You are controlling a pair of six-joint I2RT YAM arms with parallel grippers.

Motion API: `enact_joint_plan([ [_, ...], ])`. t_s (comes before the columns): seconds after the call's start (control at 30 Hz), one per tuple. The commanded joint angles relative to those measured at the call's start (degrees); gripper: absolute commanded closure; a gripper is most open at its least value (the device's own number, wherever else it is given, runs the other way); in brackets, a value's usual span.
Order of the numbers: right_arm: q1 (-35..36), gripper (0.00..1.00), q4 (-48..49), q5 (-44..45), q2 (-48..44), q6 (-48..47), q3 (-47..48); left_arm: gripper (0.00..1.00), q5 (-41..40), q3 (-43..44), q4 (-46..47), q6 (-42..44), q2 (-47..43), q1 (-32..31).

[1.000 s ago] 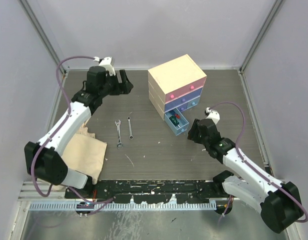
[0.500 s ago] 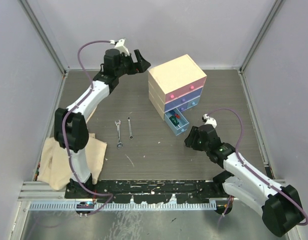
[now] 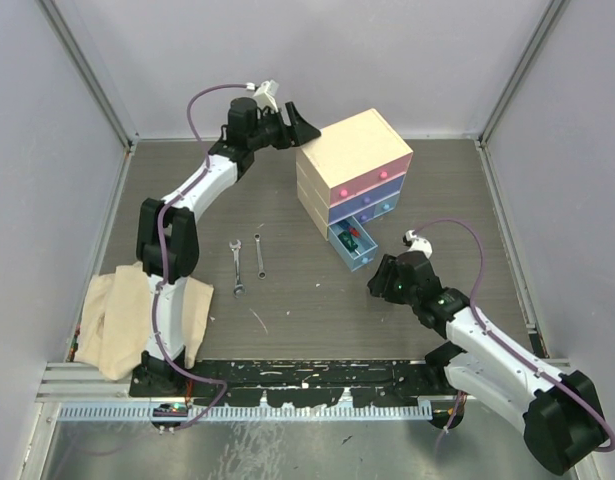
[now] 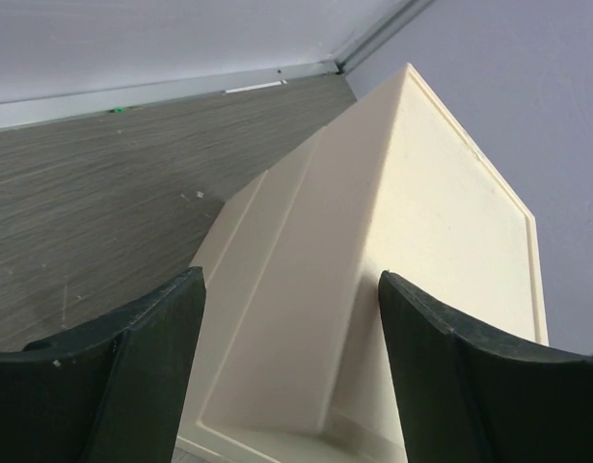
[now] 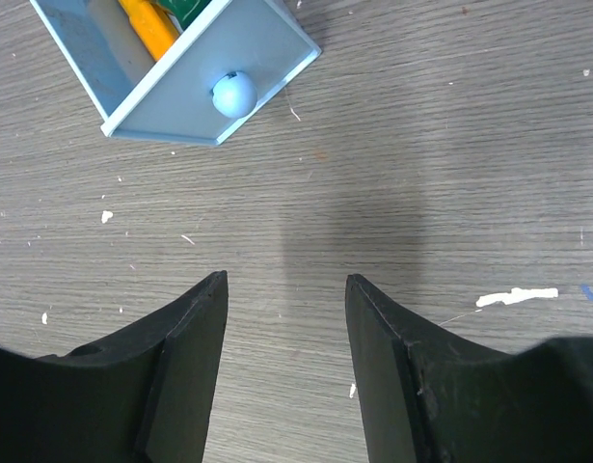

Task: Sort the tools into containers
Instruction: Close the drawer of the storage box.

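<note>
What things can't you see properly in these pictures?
- Pink drawer and purple drawer, top view: shut, so insides hidden.
- Blue drawer, right wrist view: top edge cuts it off; only orange and green bits show.
- Chest, left wrist view: only plain cream sides show; drawers face away.
- Cloth, top view: the left arm covers part.

Blue drawer [image 5: 262,48] open, claw [image 5: 286,289] parted, empty

Two slim silver metal wrenches [image 3: 237,266]. One cream box-shaped chest [image 3: 352,145]. One pale blue round-knobbed drawer [image 5: 262,46] is pulled out; tools inside are too hidden to count, at least one orange handle [image 5: 147,24]. One crumpled beige cloth [image 3: 137,310]. One thin pale stick [image 3: 258,320]. Two black grippers: left gripper [image 4: 288,289], right gripper [image 5: 284,285].
</note>
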Motion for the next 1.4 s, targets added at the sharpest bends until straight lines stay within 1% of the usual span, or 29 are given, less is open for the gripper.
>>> enact_joint_plan([
  [0.0,-0.31,0.43,3.91,2.49,0.66,0.67,-0.37,0.28,5.33,1.56,2.94,-0.32,-0.71,-0.47],
  [0.1,-0.32,0.43,6.27,3.7,2.57,0.8,-0.53,0.33,6.89,0.22,2.87,0.64,-1.43,-0.48],
  [0.17,-0.27,0.43,7.23,4.94,5.13,0.72,0.16,0.38,8.1,-0.29,2.49,1.29,-1.65,-0.49],
  [0.3,-0.32,0.45,9.32,10.81,9.23,0.54,2.38,0.48,10.47,0.12,1.13,2.19,-0.89,-0.52],
  [0.33,-0.31,0.46,9.99,11.71,10.17,0.52,2.67,0.49,10.82,0.12,0.68,2.43,-0.86,-0.54],
  [0.5,-0.53,0.48,14.83,12.84,15.51,1.38,4.33,0.49,10.54,-1.37,-0.35,4.48,-1.92,-0.67],
  [0.77,-0.81,0.48,22.29,7.26,25.55,2.45,8.67,0.5,10.85,0.57,-5.44,7.79,-1.86,-1.84],
  [0.93,-0.85,0.48,25.12,6.11,28.8,1.71,12.07,0.51,10.85,1.55,-8.08,10.07,-1.72,-3.35],
  [1.13,-0.81,0.47,27.0,6.73,32.09,1.55,14.94,0.51,10.86,0.38,-7.96,10.13,-2.16,-3.94],
  [1.37,-1.04,0.46,32.23,1.59,38.25,4.12,15.5,0.52,10.68,0.33,-9.09,11.12,-2.42,-4.07],
])
